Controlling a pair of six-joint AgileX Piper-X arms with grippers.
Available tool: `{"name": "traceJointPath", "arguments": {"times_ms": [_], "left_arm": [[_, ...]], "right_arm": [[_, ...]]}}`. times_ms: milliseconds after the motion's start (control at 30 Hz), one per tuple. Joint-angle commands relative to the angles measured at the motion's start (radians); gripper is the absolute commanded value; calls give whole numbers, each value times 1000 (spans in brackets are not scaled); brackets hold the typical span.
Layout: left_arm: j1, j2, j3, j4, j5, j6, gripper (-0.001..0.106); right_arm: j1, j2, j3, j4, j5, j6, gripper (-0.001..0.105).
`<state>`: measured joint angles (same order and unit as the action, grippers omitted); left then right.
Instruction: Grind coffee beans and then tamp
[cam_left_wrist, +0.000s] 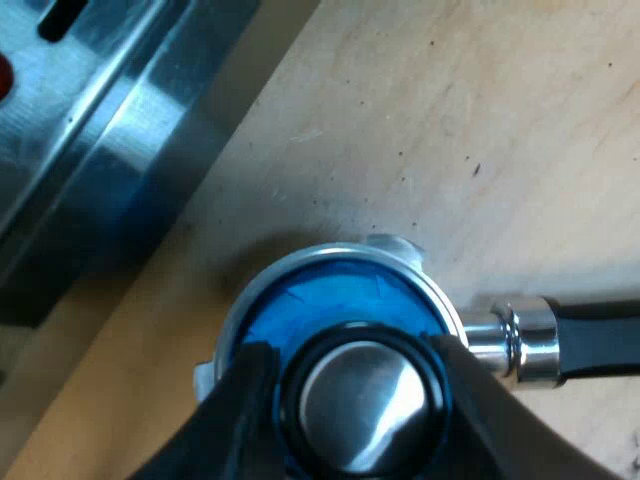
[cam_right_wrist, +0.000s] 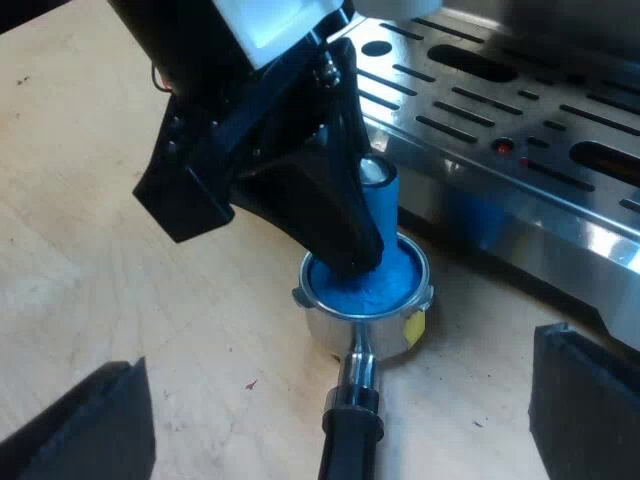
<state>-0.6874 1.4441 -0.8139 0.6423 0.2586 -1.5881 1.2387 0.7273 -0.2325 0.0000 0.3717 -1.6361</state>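
Blue tamper (cam_left_wrist: 320, 300) stands in the metal holder (cam_left_wrist: 330, 252) beside the espresso machine (cam_left_wrist: 90, 130) | left gripper (cam_left_wrist: 355, 385) clamps it | right gripper (cam_right_wrist: 340, 410) spread wide above the holder's handle (cam_right_wrist: 350, 445).

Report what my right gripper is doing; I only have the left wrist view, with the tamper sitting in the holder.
Observer: Your right gripper is open and holds nothing. Its fingers stand wide apart, one on each side of the holder's handle, neither touching it.
Operator: Check the tamper's stem.
Observer: The tamper stands about upright in the holder, and the left gripper is clamped on its blue stem.
Operator: Describe the basket's outer wall.
Observer: It carries a yellow sticker close to where the handle joins.
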Motion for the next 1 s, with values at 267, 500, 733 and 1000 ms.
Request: {"name": "traceJointPath", "arguments": {"times_ms": [267, 500, 733, 1000], "left_arm": [[-4, 29, 78, 14, 0, 0, 0], [-4, 29, 130, -16, 0, -5, 0], [-4, 29, 130, -25, 0, -5, 0], [-4, 16, 130, -25, -8, -5, 0]], "right_arm": [[-2, -7, -2, 0, 5, 1, 77], [-2, -7, -2, 0, 5, 1, 77], [-2, -7, -2, 0, 5, 1, 77], [-2, -7, -2, 0, 5, 1, 77]]}}
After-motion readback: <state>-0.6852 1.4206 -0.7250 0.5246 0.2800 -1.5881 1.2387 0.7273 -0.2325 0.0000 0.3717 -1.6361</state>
